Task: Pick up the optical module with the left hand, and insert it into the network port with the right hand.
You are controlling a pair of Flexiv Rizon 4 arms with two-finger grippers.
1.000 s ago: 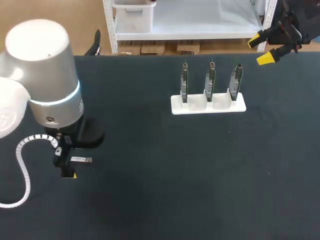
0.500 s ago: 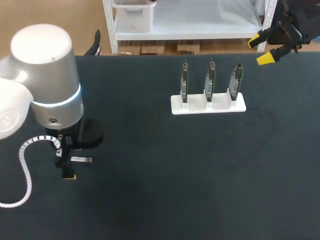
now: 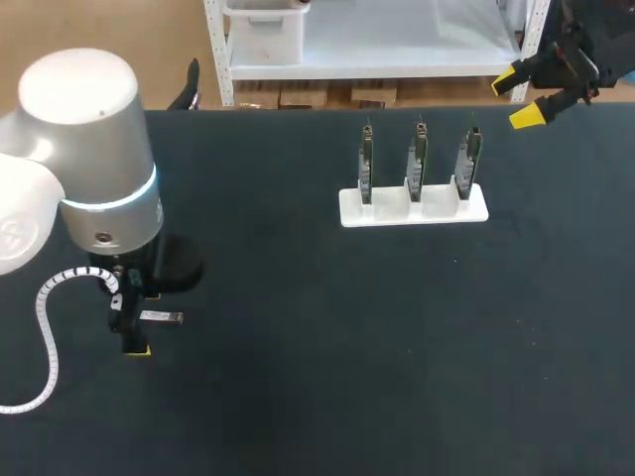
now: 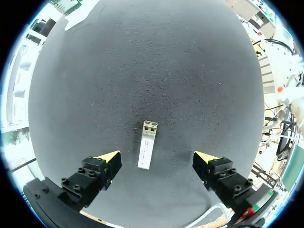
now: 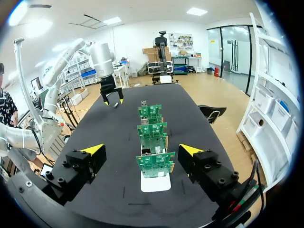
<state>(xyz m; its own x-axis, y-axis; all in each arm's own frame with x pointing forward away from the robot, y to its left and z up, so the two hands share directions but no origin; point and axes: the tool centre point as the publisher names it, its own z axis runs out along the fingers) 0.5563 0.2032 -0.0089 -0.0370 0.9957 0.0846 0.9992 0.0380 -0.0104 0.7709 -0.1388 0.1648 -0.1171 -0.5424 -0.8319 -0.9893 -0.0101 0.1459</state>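
Note:
The optical module (image 3: 161, 318) (image 4: 147, 150), a small silver metal block, lies flat on the black table at the left. My left gripper (image 4: 156, 160) (image 3: 135, 332) hangs straight over it, open, with the module between the two yellow tips and touching neither. Three upright green circuit boards with network ports (image 3: 418, 159) (image 5: 153, 142) stand in a white holder (image 3: 414, 207) at the back middle. My right gripper (image 3: 526, 94) (image 5: 140, 152) is open, raised at the table's far right corner, behind the row of boards, holding nothing.
The black table top (image 3: 347, 337) spreads wide between the module and the holder. A coiled white cable (image 3: 48, 327) hangs from my left arm near the table's left edge.
My left arm has shifted slightly over the module; the right arm has kept still.

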